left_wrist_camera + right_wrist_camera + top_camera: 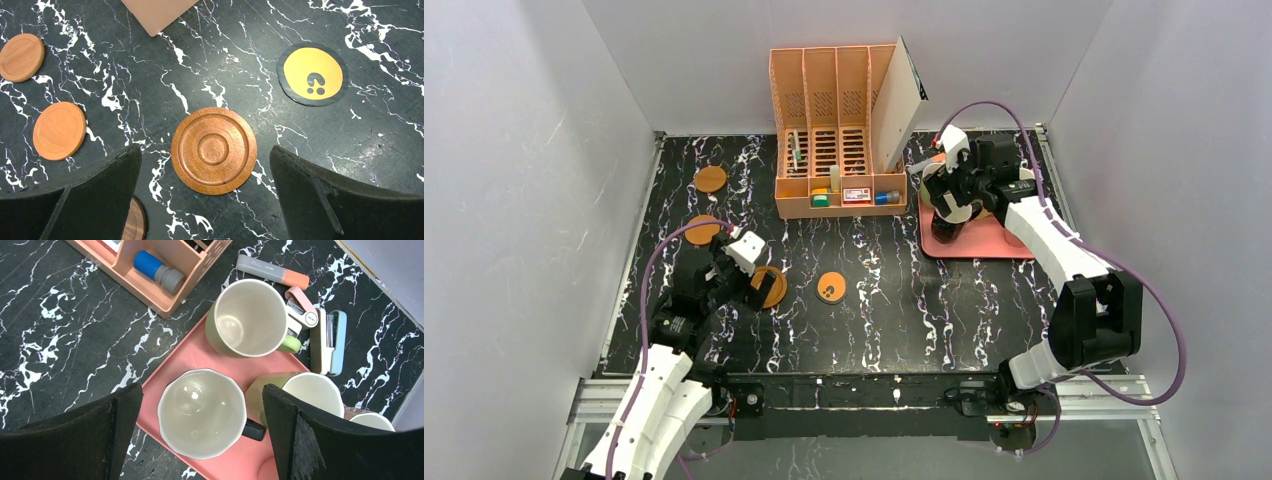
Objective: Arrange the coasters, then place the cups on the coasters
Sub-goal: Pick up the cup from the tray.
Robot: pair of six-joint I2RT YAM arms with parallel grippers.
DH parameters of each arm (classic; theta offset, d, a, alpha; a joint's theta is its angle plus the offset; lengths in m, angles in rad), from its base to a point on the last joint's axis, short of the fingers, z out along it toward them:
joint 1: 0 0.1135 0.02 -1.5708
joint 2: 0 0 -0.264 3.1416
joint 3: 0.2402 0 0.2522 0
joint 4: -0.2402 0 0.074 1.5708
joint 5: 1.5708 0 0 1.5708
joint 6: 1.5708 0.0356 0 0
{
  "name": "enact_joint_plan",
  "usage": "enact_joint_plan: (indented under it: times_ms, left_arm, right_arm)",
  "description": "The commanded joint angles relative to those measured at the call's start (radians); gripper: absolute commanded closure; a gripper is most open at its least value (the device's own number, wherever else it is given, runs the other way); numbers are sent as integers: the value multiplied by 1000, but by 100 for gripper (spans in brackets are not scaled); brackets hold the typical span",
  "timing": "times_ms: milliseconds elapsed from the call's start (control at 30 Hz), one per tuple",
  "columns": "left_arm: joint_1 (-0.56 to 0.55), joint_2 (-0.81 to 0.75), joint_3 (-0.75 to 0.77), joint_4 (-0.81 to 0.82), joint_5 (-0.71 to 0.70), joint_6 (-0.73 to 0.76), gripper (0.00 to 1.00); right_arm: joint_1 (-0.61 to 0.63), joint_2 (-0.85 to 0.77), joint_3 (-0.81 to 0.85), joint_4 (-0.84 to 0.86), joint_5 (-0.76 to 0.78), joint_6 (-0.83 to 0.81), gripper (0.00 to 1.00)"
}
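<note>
Coasters all lie flat on the L half of the black marbled tabletop (225, 60). The large ringed wooden disc (214, 150) sits squarely between the fingers of the left gripper (205, 162), which are spread wide w/ nothing pinched. It's round, so no long axis to line up. My guess: straight drop & squeeze across the rim, tho a disc this thin may slip. Two plain orange-brown discs (59, 130) lie off to one side in the wrist view, the orange disc w/ dark marks (312, 74) to the other. A dark brown disc (135, 220) peeks from under one finger. L arm is nearer to all of them.

The right gripper (202, 390) hangs over the pink rectangular tray (200, 347), fingers also spread & empty. A black-handled mug w/ cream inside (202, 412) sits between them, handle toward one finger. No mug on a coaster yet.
</note>
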Motion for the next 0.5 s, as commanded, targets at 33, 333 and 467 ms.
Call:
enact_joint_plan:
  times_ms: [33,333,467]
  left_arm:
    - [4,-10,-10,-15,19,7,2]
    - [4,-21,-11,-16,18,7,2]
    - [2,-23,-13,-17,16,7,2]
  right_arm:
    - [-2,50,-1,59,44,33,2]
    - [-12,107,-8,67,61,50,2]
    - [-26,108,-6,58,50,52,2]
